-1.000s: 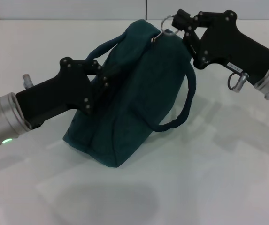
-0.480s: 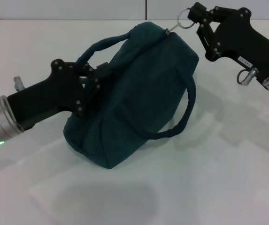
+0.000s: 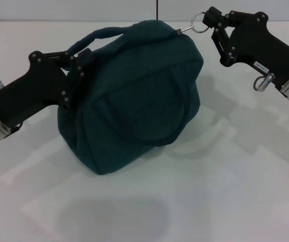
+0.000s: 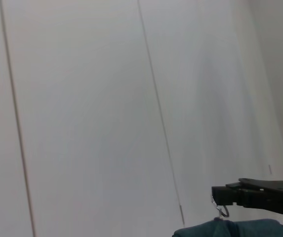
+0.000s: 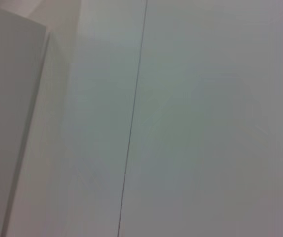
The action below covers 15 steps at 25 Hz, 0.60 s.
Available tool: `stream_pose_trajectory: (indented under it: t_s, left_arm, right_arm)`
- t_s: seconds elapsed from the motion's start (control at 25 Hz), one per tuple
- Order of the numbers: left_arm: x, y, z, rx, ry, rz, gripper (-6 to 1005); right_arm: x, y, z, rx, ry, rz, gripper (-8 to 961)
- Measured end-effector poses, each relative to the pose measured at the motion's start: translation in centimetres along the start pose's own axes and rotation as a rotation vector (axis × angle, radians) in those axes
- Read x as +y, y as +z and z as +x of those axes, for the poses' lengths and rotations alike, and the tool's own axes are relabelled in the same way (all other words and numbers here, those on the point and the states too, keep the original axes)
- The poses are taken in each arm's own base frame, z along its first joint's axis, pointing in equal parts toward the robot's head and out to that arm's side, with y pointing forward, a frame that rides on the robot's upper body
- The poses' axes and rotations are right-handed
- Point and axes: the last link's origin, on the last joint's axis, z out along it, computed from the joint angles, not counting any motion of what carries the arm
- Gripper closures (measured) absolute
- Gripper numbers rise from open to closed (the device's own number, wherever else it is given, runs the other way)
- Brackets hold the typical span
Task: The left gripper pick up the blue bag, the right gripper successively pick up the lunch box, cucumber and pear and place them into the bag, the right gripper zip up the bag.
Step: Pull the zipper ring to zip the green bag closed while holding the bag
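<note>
bag (image 3: 134,96) on counter (image 3: 225,191), bulging, top looks zipped | left end effector (image 3: 76,70) clamped on its end | right end effector (image 3: 211,19) pinching zipper ring (image 3: 198,22) | task near finished

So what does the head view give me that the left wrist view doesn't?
Only the head view shows the left gripper clamped on the blue bag's end, the whole bag and the table. The left wrist view shows the seamed wall behind. Both show the right gripper pinching the zipper ring at the bag's top.
</note>
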Motion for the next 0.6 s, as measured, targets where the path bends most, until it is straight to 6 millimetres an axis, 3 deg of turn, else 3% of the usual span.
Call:
stream_pose_trajectory:
  t_s: [0.6]
  left_arm:
    - [-0.73,-0.23,-0.12,0.022,-0.010,0.089,956]
  right_arm:
    - [-0.30,0.00,1.04,0.068,0.030,0.021,934]
